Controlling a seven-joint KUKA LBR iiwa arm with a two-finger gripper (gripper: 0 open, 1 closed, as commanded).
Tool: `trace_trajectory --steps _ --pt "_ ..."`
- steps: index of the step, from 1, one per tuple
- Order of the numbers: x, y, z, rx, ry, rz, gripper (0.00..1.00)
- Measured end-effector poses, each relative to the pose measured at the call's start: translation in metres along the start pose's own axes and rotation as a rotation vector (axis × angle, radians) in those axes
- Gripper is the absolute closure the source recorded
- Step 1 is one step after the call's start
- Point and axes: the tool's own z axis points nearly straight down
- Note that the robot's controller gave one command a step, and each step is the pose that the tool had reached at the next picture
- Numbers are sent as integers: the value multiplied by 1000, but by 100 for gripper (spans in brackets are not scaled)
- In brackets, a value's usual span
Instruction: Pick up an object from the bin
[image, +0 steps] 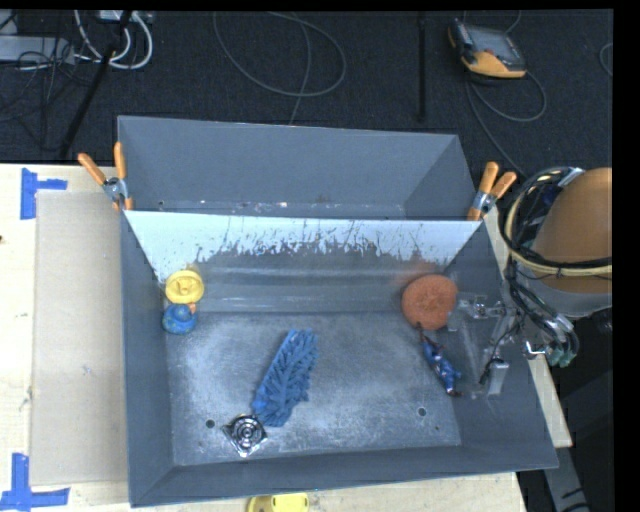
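**Bin at the moment of approach.** The gripper (490, 360) stands low at the arm's side of the bin (340, 465), by the foot of the sloping wall nearest the arm. Whether it is released or clenched cannot be told, and nothing is seen in its grasp. Just beside it, on the side away from the arm, a small dark-blue piece (441, 366) lies slender and aslant on the floor; whether the two touch cannot be told. A little beyond, towards the back wall (300, 260), rests a round orange-brown pad (430, 301), near the gripper but apart from it. Farther out across the floor lies a long blue bristled piece (285, 378), and past it, towards the front rim, a small round metal part (245, 432). Farthest from the gripper, by the opposite wall, stands a yellow-and-blue toy (182, 298). Judged from this arrangement, the pick is at an early stage: the gripper is down in the bin, but no thing is lifted, so the grasp, the raise and the withdrawal are left to do. The bin floor (380, 400) is dull grey metal, scuffed pale and speckled, and the back wall carries whitish streaks. Behind the bin is dark flooring (250, 95) crossed by loose cables (300, 60).
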Motion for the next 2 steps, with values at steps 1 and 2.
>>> trace_trajectory --steps 1,2 --pt "0 0 0 0 0 -1 0" --pt "27 -10 59 1 -5 26 0"
